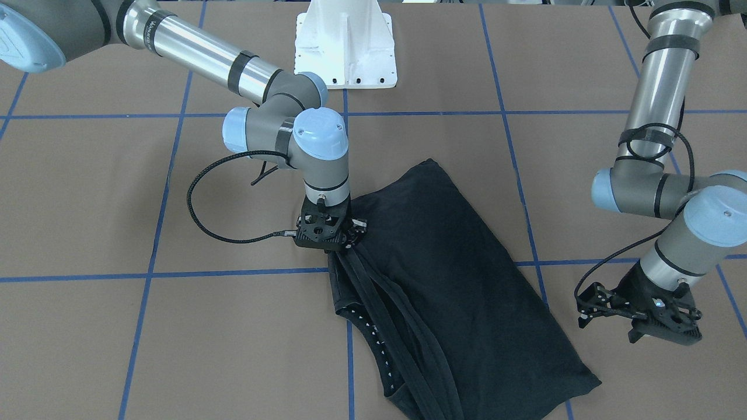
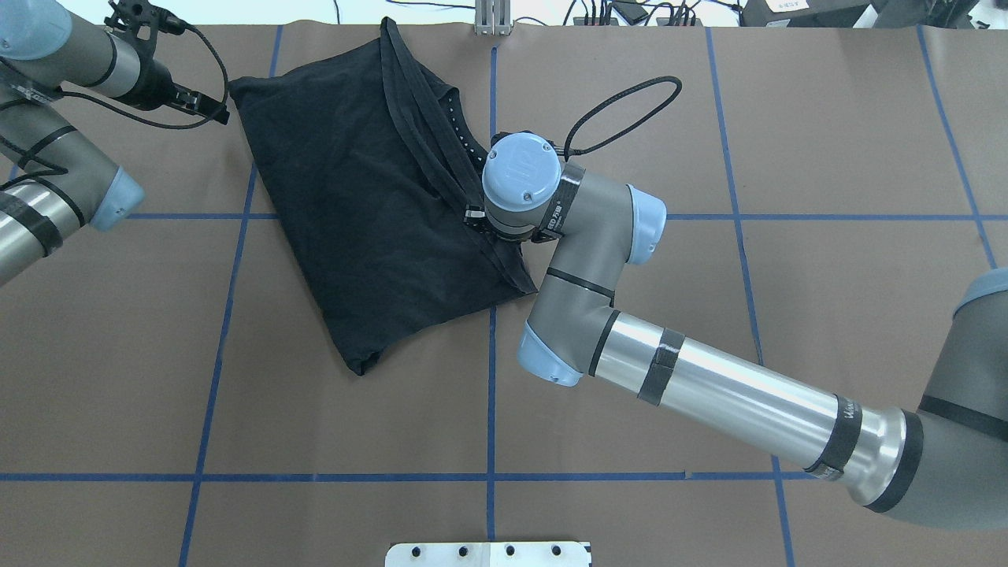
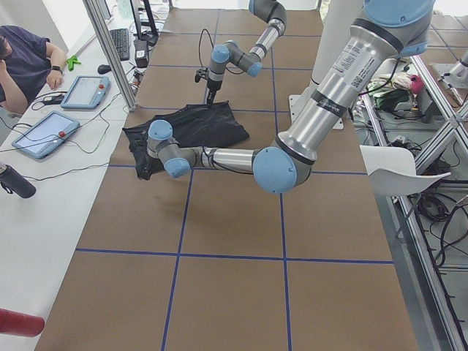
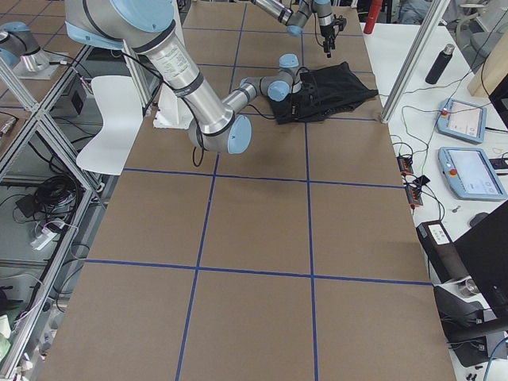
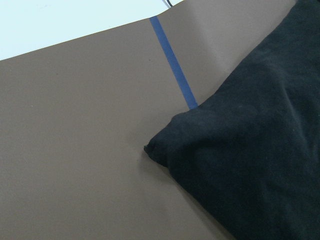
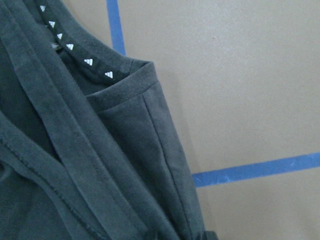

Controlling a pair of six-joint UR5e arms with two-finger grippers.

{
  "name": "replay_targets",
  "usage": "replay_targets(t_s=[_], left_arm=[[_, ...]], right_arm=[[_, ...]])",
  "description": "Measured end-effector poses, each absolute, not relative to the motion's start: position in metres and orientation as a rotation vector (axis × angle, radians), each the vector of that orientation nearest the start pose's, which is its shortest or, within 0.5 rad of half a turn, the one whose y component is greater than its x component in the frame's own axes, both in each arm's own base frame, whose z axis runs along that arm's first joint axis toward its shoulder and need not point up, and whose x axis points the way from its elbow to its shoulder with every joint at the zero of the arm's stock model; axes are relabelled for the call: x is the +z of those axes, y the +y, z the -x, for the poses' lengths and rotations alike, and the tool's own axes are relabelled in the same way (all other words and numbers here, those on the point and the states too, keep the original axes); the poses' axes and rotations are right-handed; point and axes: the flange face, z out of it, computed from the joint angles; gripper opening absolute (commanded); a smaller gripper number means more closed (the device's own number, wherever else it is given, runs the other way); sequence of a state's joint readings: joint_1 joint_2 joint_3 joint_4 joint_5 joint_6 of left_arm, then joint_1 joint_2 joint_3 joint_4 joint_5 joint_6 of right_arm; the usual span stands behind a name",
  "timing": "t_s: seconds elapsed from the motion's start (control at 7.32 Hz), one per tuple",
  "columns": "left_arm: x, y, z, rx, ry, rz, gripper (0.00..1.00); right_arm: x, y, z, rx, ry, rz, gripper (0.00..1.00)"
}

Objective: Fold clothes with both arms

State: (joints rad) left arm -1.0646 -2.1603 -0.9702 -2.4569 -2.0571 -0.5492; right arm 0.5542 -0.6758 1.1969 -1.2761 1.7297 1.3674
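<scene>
We are viewing a brown paper-covered table (image 1: 87,204) marked into squares by blue tape.

The silver-grey jointed right arm (image 1: 204,55) is reaching across the table, with its upper end running out of the front view. The silver-grey jointed left arm (image 1: 659,87) is likewise cut off at the top.

The black short-sleeved T-shirt (image 1: 455,262) is lying folded lengthwise near the table's middle, on the operators' side. Its lower edge is leaving the front view.

The white pedestal base (image 1: 345,52) is showing only in part.

The black two-finger right gripper (image 1: 327,233) is pointing straight down onto the shirt's hemmed edge. Its fingertips are hidden under its body, but it is closing on the cloth.

The black two-finger left gripper (image 1: 639,318) is hanging just beside the shirt's corner, spread and holding nothing.

A row of small white triangles (image 6: 70,46) is lining the collar.

White lettering (image 2: 849,409) on the right arm's black band is too small to read.
</scene>
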Motion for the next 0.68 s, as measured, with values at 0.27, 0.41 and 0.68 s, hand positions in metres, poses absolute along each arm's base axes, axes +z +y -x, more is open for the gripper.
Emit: replay_targets(t_s=[0.27,0.41,0.68], left_arm=[[0.5008,-0.7060,-0.2928,0.174,0.824,-0.511,1.00],[0.5010,-0.7060,-0.2926,0.173,0.824,-0.511,1.00],[0.5010,-0.7061,-0.2923,0.173,0.824,-0.511,1.00]], right_arm=[[0.2279,-0.5262,0.6288,0.261,-0.815,-0.162,0.27],[0.2275,-0.5262,0.6286,0.260,-0.816,-0.163,0.00],[0.2251,-0.5257,0.6277,0.261,-0.821,-0.163,0.00]])
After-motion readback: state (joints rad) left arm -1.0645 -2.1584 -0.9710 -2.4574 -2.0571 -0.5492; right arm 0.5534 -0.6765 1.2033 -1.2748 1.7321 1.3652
